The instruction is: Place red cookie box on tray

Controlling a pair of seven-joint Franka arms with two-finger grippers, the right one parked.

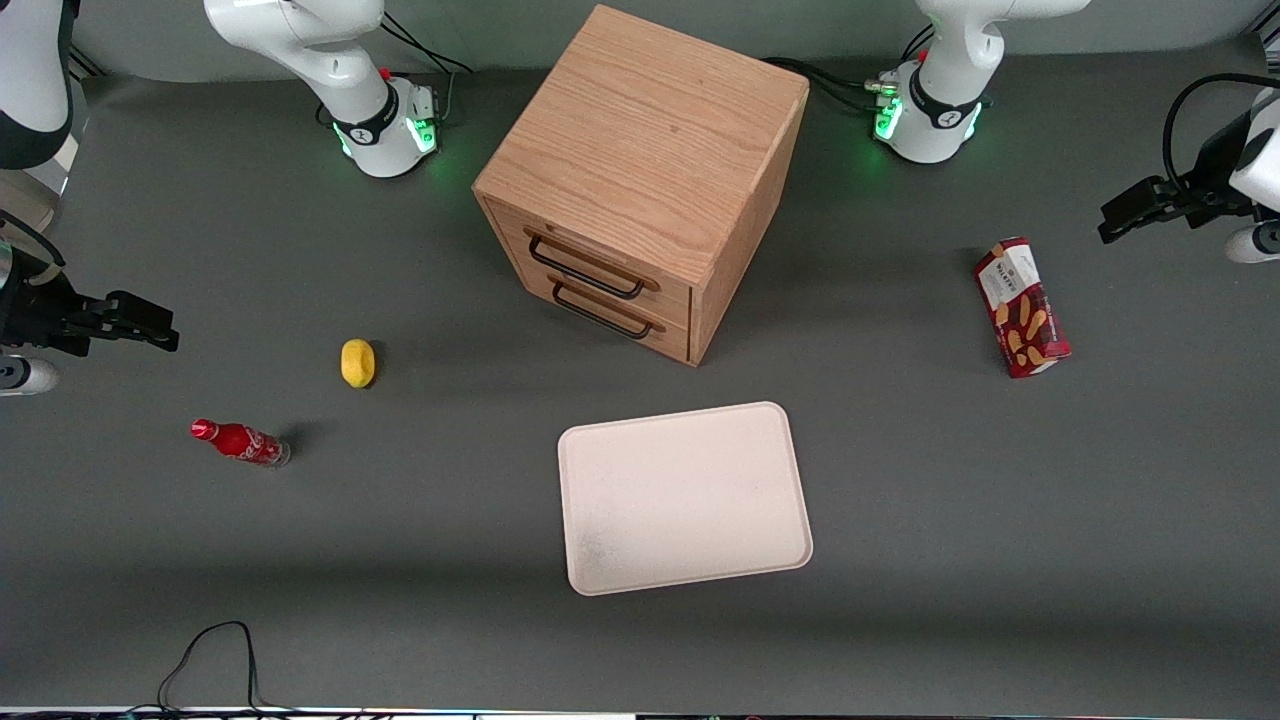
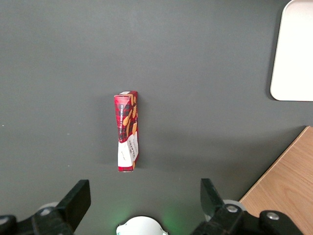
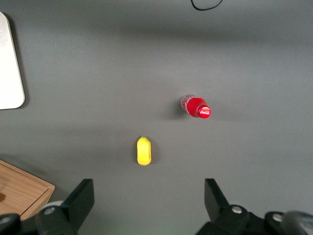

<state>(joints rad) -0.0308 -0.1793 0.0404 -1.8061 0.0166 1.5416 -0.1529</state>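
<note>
Front View: Box Not Yet Grasped, Hand Parted Above the Counter

Front view shows the red cookie box (image 1: 1021, 306) lying flat on the grey counter (image 1: 900, 560) toward the working arm's end, well apart from the tray (image 1: 684, 497). The tray sits nearer to the front camera than the wooden drawer cabinet (image 1: 640, 180) and carries nothing. The hand (image 1: 1135, 213) hangs near the box, slightly farther from the front camera than it, and touches nothing. In the left wrist view the hand (image 2: 143, 200) has its two fingers spread wide and empty, with the box (image 2: 126, 131) lying lengthwise in line with the gap between them.

Risks from this position, as judgements:
- The box is long and narrow. A grip near one end may let it swing or slip during the carry; a grip across its middle looks safer.
- The carton is light card. Hard closure could crush it.
- If the fingers descend off-centre, one finger may land on the carton and push it sideways.
- The cabinet stands clear of the straight path between box and tray; a low carry straying toward it could clip its corner.
- A release over the tray's raised rim would leave the box tilted, half on the counter.

Count of items: one cookie box, one tray, one cabinet with two drawers, one yellow lemon-like object (image 1: 357, 362), one small red soda bottle (image 1: 240, 442).
</note>
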